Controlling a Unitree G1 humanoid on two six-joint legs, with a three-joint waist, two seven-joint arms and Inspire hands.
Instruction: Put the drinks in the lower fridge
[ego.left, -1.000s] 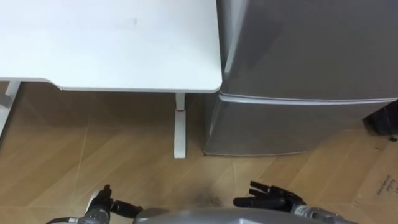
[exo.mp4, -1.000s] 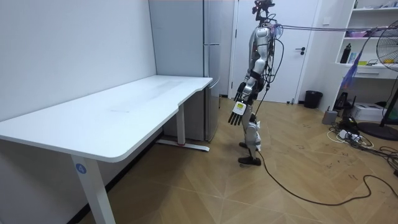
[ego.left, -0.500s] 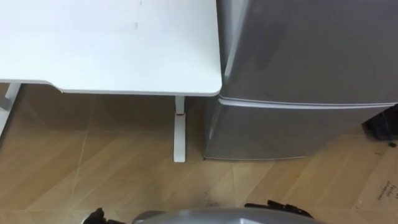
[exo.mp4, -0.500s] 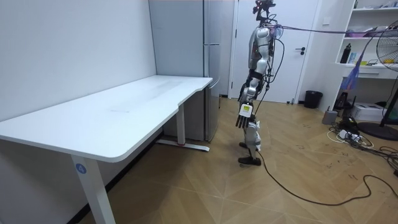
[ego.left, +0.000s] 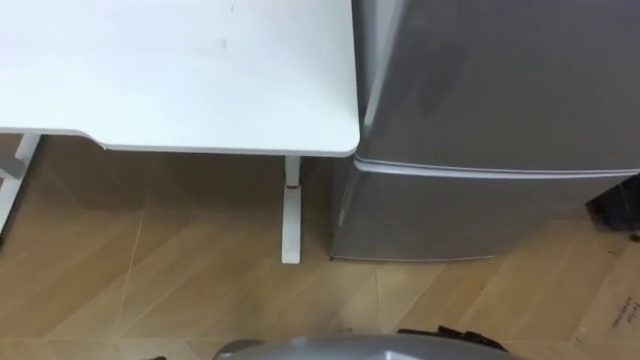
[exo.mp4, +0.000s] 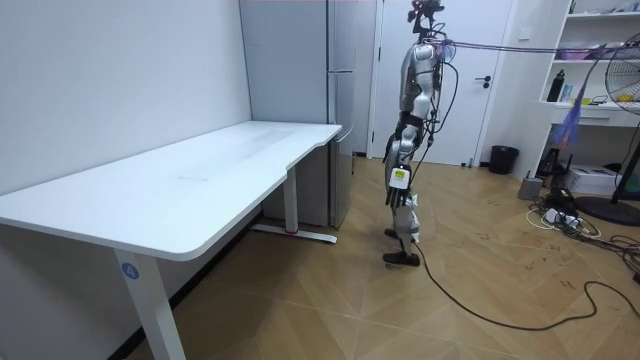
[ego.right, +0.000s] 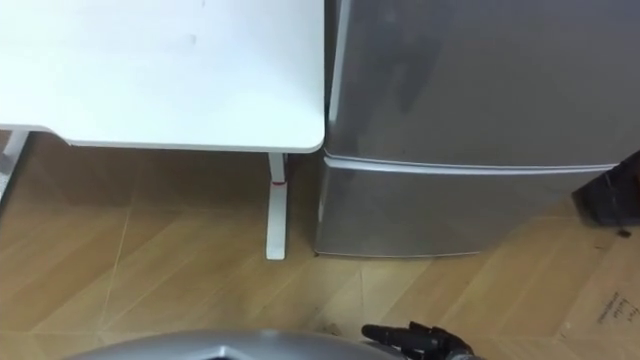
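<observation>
Desk: white, ahead and to the left of the left hand, its right edge just beside the fridge.
Left hand: hangs by the robot's thigh, on the side toward the desk; it is open.
Fridge: silver, straight ahead of the right hand, both doors closed.
Lower door: shut, beyond the right hand across a strip of wood floor.
Right hand: low in front of the robot, fingers stretched straight, holding nothing.

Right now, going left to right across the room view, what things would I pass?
white desk → silver fridge → black waste bin → white shelf unit
</observation>
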